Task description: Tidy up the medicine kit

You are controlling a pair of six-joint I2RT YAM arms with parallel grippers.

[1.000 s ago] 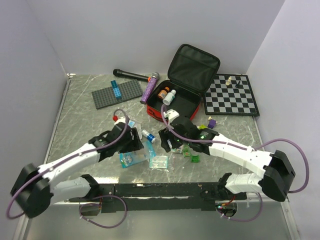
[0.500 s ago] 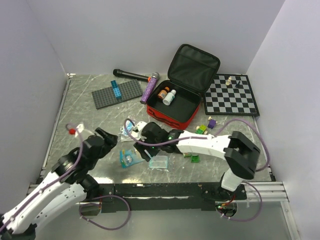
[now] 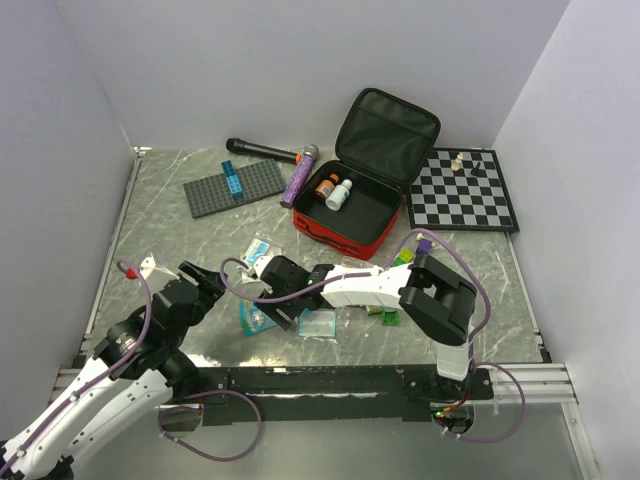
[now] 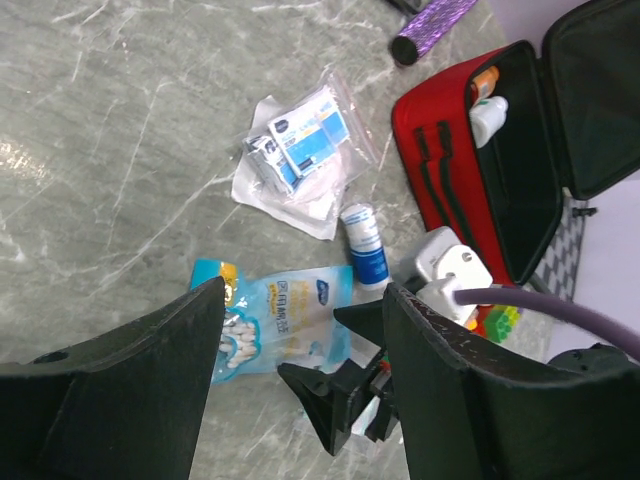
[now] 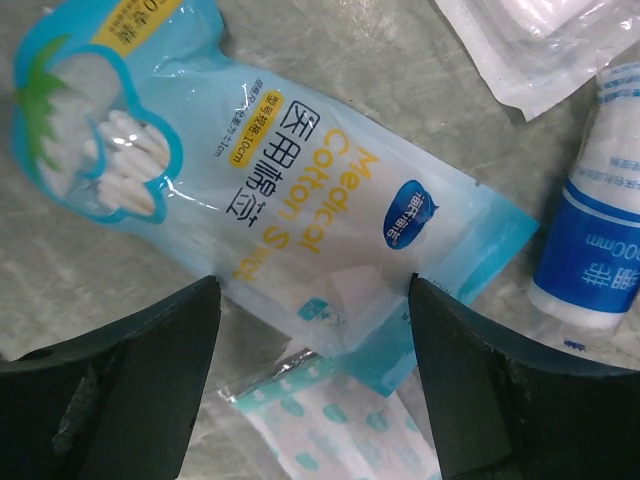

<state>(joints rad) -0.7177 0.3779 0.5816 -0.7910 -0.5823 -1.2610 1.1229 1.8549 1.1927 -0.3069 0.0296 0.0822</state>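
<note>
- kit (image 3: 340, 232): red case at far centre of desk (image 3: 170, 235), just left of chessboard (image 3: 465, 190). The lid is stood back, presumably so that items can be dropped in. Two bottles (image 3: 340, 193) are lodged at its left end.
- swab pack (image 5: 250, 170): laid flat on the desk, near the kit but apart from it. A plaster strip (image 5: 330, 440) lies at its edge.
- right gripper (image 5: 315, 300): spread wide, nothing held. Its jaws are set to either side of the swab pack, judged a line-up for a pick.
- left gripper (image 4: 300, 310): part open, empty, kept off to the side, probably to leave room.
- gauze packet (image 4: 300, 150), small bottle (image 4: 365, 245): loose on the desk, not yet packed.
</note>
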